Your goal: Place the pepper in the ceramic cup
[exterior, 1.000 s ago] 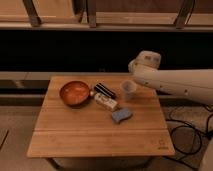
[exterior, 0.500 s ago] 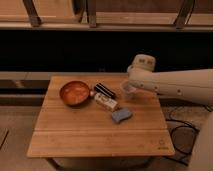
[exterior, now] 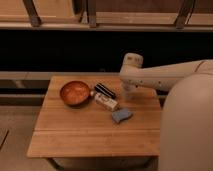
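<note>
The table (exterior: 95,130) spreads left of and below the claw (exterior: 128,93), whose fingers are together. The arm has swung in since a second ago, now covering the ceramic cup; the drop seems near. The orange bowl (exterior: 75,93) sits well left. The pepper cannot be made out.

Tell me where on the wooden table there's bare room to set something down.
The near strip of the wooden table, in front of the blue-grey sponge, is bare, as is the left edge beside the orange-brown bowl. The back right is crowded: the dark packet, pale box and the shut gripper cluster there.
</note>
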Motion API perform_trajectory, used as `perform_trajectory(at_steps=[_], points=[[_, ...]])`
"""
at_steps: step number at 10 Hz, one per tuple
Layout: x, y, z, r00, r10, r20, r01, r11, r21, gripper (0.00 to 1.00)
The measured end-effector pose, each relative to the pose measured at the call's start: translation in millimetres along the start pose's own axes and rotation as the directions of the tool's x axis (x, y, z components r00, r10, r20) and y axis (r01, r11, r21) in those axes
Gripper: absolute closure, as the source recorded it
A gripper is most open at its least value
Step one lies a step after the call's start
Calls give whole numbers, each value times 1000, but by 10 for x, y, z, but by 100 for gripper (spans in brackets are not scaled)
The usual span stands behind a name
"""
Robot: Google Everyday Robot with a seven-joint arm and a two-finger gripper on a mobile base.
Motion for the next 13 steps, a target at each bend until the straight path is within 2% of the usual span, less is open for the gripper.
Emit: perform_trajectory(at_steps=[1, 5, 6, 8, 10, 11, 13], points=[[-19, 31, 49, 1000, 5, -5, -5, 1000, -6, 100], [39, 107, 177, 996, 87, -2, -87, 993, -82, 100], [27, 109, 201, 992, 124, 13, -122, 986, -116, 100], [-39, 127, 213, 986, 161, 50, -150, 974, -171, 100], [-119, 163, 216, 980, 177, 93, -153, 962, -228, 100], [-127, 168, 217, 979, 180, 98, -153, 960, -235, 98], [-132, 179, 217, 979, 179, 99, -152, 960, -237, 82]])
